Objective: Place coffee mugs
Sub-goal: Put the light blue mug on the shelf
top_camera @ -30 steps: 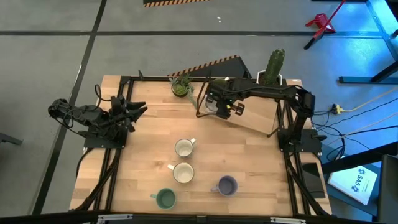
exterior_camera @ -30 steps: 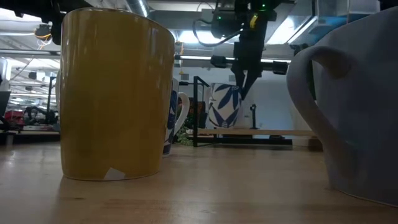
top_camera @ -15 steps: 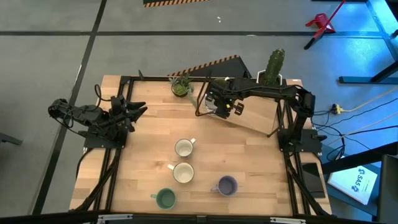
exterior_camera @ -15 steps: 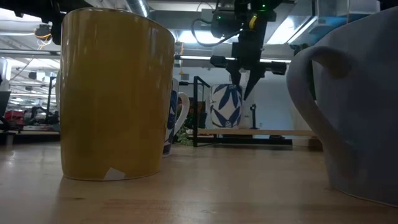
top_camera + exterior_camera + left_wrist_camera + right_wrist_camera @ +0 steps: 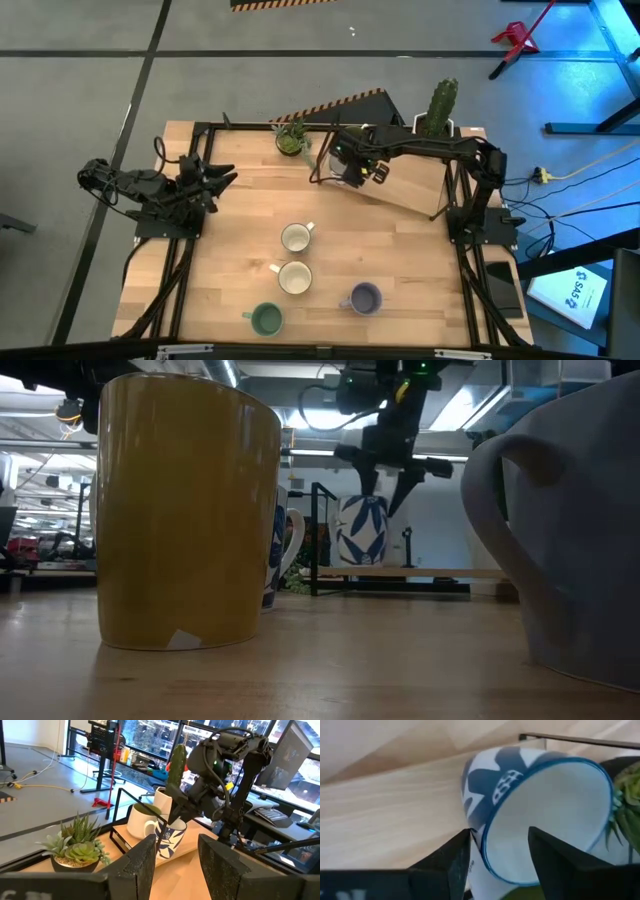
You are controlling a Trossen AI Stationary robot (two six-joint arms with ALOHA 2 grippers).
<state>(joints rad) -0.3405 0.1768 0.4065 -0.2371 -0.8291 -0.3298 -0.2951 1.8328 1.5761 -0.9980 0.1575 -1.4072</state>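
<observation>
A white mug with blue leaf patterns stands upright on a wooden shelf at the table's far side, beside a white mug with a dark green inside. My right gripper hangs open over the patterned mug. In the right wrist view my right gripper has one finger outside the mug's wall and one over its mouth. On the near half of the table stand a white mug, a cream mug, a teal mug and a lavender mug. My left gripper waits open at the left.
A small succulent and a cactus in a white pot stand at the far edge, on either side of the dark-framed shelf. Bare wood lies between the shelf and the mugs on the near half.
My right gripper has opened and let go of the patterned mug's rim, and has risen a little. The mug stays upright on the shelf.
</observation>
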